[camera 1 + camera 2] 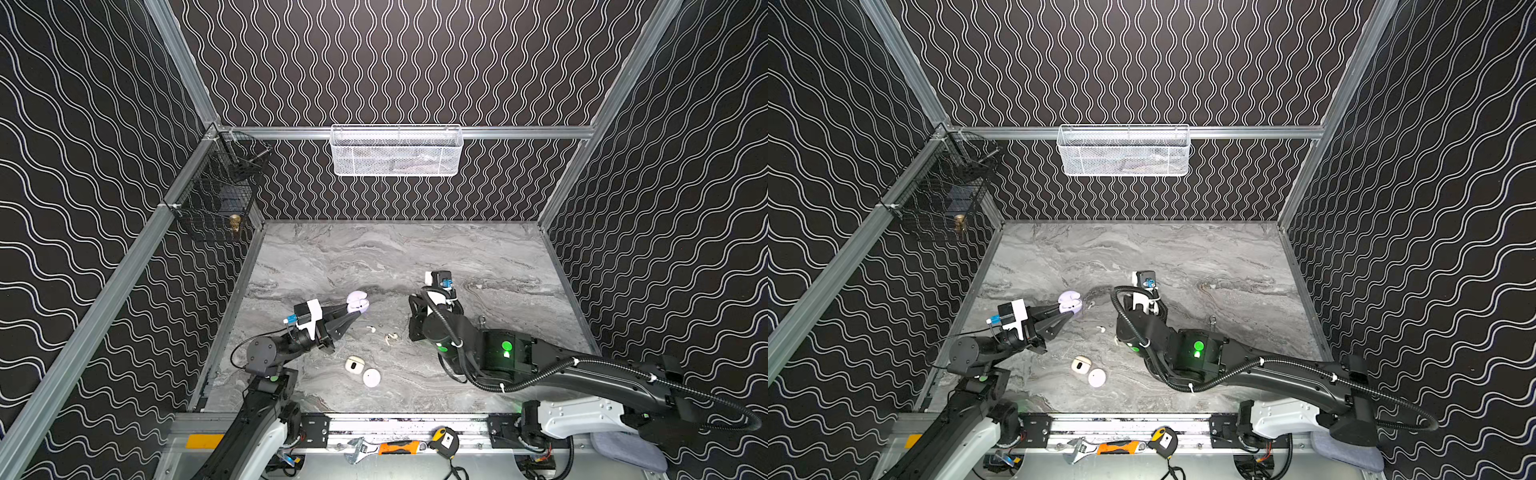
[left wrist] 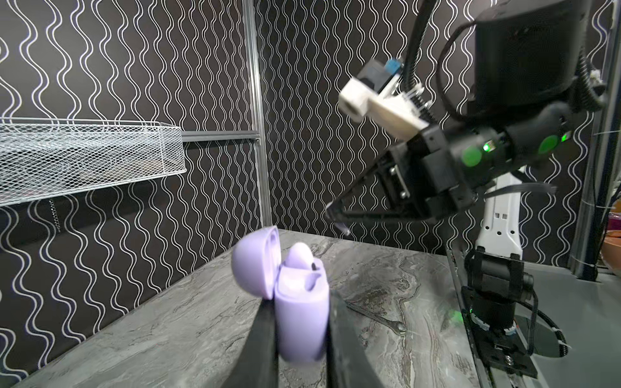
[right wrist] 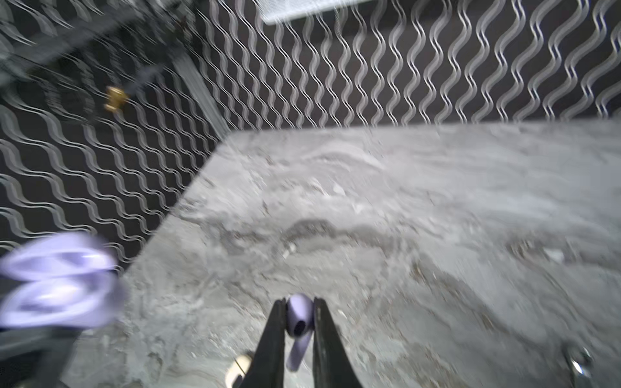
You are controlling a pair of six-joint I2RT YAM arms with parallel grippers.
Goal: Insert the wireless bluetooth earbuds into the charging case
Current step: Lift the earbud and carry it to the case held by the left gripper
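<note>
Lavender charging case [image 1: 357, 300], lid open, is clamped in the left gripper [image 1: 354, 311] at mid-table in both top views. Left wrist view: one earbud [image 2: 299, 257] sits inside. Right wrist view: the right gripper [image 3: 299, 307] pinches a second lavender earbud [image 3: 297, 322].

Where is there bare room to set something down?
Bare: the far strip of the grey marble tabletop along the black wave-patterned back wall. Crowded: middle-left, around the open lavender charging case, loose white earbuds, cream rounded case and round white case.
</note>
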